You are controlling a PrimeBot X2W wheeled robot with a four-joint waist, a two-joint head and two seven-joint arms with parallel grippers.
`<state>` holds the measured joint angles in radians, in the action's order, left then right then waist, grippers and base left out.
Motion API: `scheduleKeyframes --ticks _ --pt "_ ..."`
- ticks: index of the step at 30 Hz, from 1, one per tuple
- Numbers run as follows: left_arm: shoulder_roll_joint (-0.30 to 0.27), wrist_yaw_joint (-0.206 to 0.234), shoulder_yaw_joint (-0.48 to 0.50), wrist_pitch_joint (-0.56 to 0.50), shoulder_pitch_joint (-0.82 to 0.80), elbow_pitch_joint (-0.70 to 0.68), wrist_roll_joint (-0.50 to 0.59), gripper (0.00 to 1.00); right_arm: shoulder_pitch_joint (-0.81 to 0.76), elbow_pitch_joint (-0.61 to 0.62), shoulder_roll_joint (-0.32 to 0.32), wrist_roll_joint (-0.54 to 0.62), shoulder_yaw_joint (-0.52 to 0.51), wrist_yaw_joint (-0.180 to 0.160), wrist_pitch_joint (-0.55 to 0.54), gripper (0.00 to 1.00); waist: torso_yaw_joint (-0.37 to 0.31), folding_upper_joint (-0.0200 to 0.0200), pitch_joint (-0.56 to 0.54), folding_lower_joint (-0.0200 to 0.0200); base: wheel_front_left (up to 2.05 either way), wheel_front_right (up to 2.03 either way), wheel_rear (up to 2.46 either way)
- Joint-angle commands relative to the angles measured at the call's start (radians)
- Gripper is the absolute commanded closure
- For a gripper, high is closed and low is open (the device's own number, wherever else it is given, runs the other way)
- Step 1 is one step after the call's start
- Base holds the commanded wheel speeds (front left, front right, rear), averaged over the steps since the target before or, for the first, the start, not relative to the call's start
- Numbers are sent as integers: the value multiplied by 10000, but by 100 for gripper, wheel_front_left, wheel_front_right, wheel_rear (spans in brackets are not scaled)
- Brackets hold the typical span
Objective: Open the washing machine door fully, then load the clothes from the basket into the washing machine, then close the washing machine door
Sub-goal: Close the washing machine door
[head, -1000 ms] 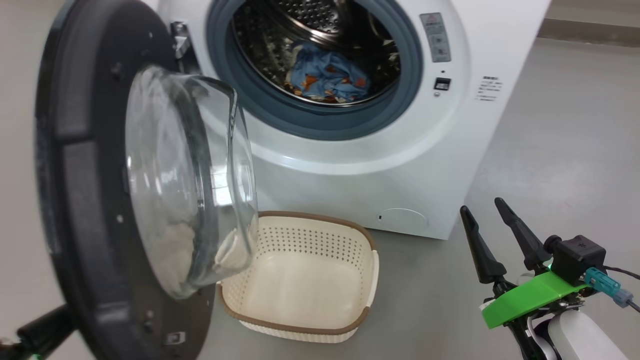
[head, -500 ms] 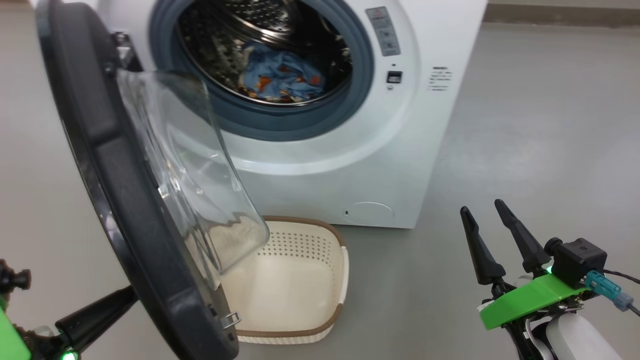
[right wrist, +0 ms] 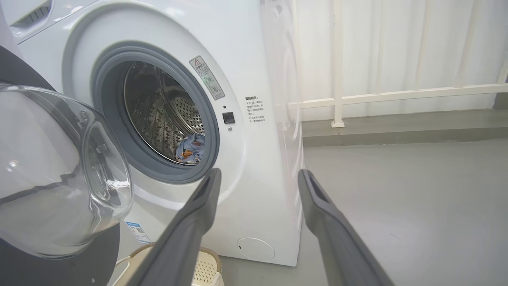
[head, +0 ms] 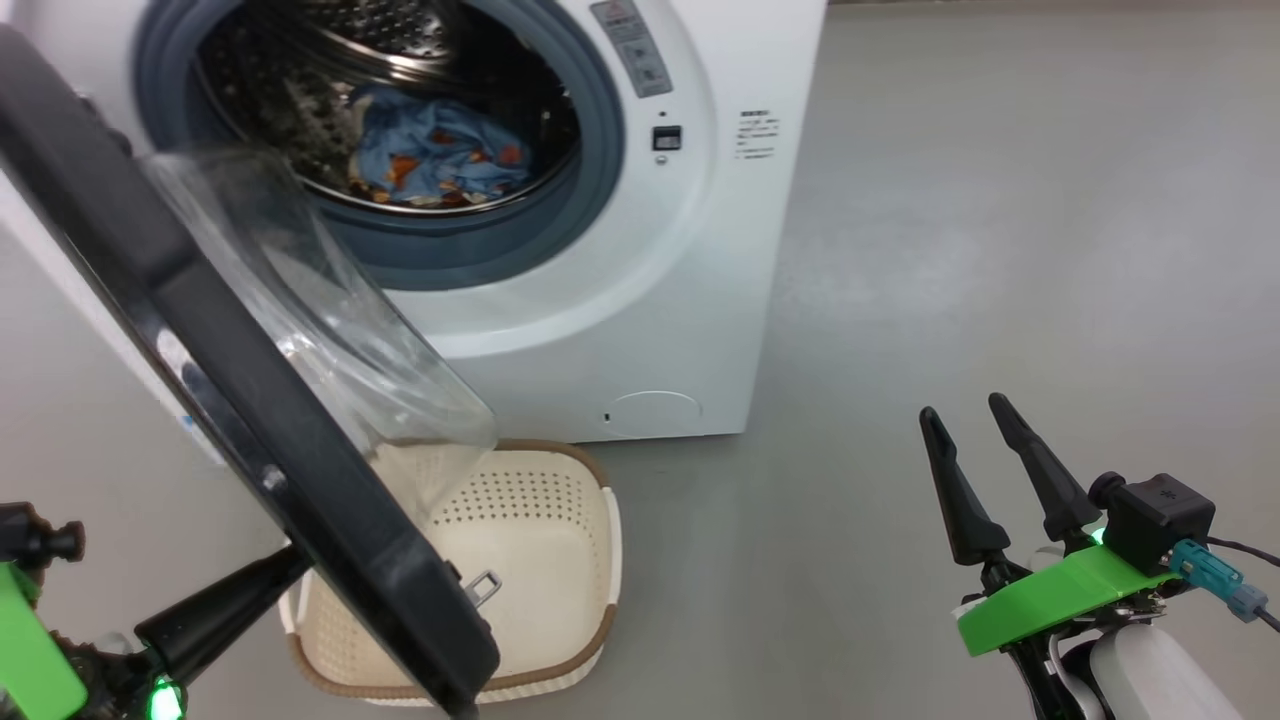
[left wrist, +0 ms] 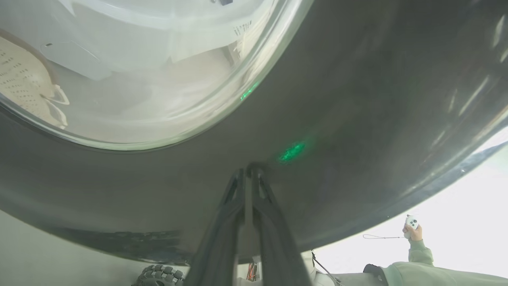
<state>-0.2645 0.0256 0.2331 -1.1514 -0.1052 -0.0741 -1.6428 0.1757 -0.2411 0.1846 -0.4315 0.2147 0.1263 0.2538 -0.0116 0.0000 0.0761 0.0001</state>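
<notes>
The white washing machine stands with its drum uncovered, and the blue printed clothes lie inside the drum. The black washing machine door stands partly swung, seen edge-on, its glass bowl facing the opening. My left gripper is shut, its tips against the door's glossy outer face; it rises from the lower left. The cream basket sits on the floor below the door with nothing in it. My right gripper hangs open over bare floor, far right of the machine.
Grey floor stretches to the right of the machine. A white railing on a low kerb runs behind it. A person's hand with a small remote, in a green sleeve, is behind my left arm.
The door has swung round toward the machine's opening, with my shut left gripper behind it. The head view has shifted, so the machine and basket sit further left. My right gripper has moved a little.
</notes>
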Motion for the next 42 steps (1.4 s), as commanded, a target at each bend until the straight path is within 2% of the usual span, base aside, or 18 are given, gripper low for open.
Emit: scheduleKeyframes --ticks 1,10,32,33,34,35,36,38,42 --pt "-180 -116 286 -12 -541 -197 29 100 296 272 5 67 116 44 80 0 -344 0 51 -1 0 0 0" --pt "-99 -208 228 29 -682 -85 78 100 204 279 -24 77 48 44 80 0 -571 0 58 -1 0 0 0" --pt "260 -496 260 283 -914 -4 73 100 148 287 46 125 -31 44 80 0 -151 0 -20 -1 0 0 0" --pt "268 -506 305 359 -912 -12 113 84 146 292 55 127 -38 44 80 0 -127 0 -18 -1 0 0 0" --pt "284 -503 359 431 -913 -15 130 62 144 297 60 129 -40 44 80 0 -110 0 -21 -1 0 0 0" --pt "284 -503 359 431 -913 -15 130 62 144 297 60 129 -40 44 80 0 -110 0 -21 -1 0 0 0" --pt "293 -513 411 474 -901 -35 128 49 141 298 63 131 -39 44 80 0 -99 0 -26 -1 0 0 0" --pt "274 -599 576 613 -822 -128 183 0 133 303 64 135 -32 44 80 0 -88 0 -32 -1 0 0 0" --pt "219 -927 973 1066 -525 -442 536 0 101 318 80 132 -2 44 80 0 -94 0 -39 -1 0 0 0"
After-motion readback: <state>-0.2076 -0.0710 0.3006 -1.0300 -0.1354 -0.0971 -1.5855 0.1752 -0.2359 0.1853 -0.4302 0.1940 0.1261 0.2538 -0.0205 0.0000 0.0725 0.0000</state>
